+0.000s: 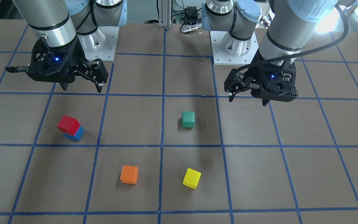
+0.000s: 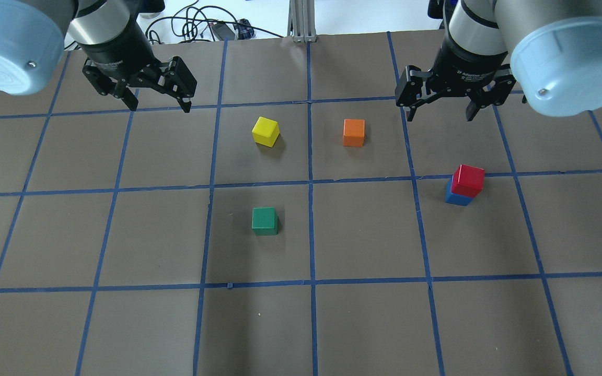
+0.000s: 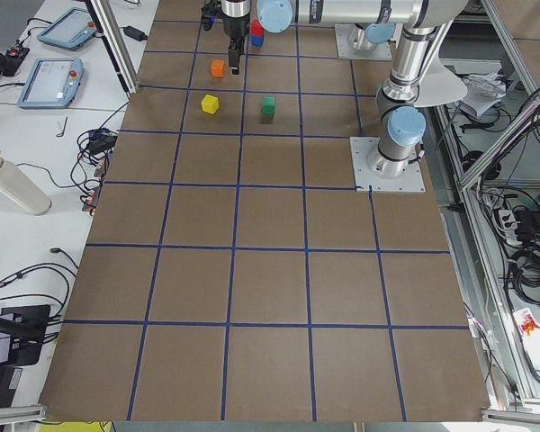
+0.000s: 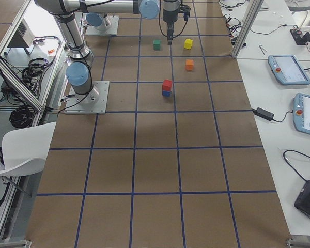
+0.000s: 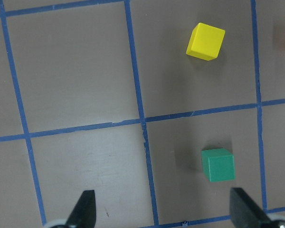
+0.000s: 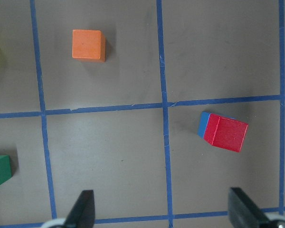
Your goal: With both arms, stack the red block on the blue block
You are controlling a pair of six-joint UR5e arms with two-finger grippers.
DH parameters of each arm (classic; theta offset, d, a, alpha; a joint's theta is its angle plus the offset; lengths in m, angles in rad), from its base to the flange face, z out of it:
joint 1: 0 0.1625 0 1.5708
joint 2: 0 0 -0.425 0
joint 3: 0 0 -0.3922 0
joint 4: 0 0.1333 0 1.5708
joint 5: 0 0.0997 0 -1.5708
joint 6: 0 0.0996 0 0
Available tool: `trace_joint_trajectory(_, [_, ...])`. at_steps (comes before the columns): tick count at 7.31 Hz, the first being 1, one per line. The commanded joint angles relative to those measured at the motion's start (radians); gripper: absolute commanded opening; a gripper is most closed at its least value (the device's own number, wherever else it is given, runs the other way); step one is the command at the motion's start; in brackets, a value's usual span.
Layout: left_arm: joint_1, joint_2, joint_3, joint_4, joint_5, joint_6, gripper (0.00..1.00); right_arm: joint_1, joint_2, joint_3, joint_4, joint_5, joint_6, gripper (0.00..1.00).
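The red block sits on top of the blue block, slightly skewed, on the right side of the table. The stack also shows in the front view, red block over blue block, and in the right wrist view, red block over blue block. My right gripper is open and empty, raised above the table beyond the stack and apart from it; in the front view it is at the left. My left gripper is open and empty, far to the left; in the front view it is at the right.
A yellow cube and an orange cube lie in the far middle row. A green cube lies nearer the robot. Blue tape lines grid the brown table. Both arm bases stand at the robot's edge.
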Motion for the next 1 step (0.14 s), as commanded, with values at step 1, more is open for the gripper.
trace_joint_trajectory(1, [0.002, 0.001, 0.0, 0.0, 0.002, 0.001, 1.0, 0.0, -0.001, 0.006, 0.004, -0.001, 0.005, 1.0])
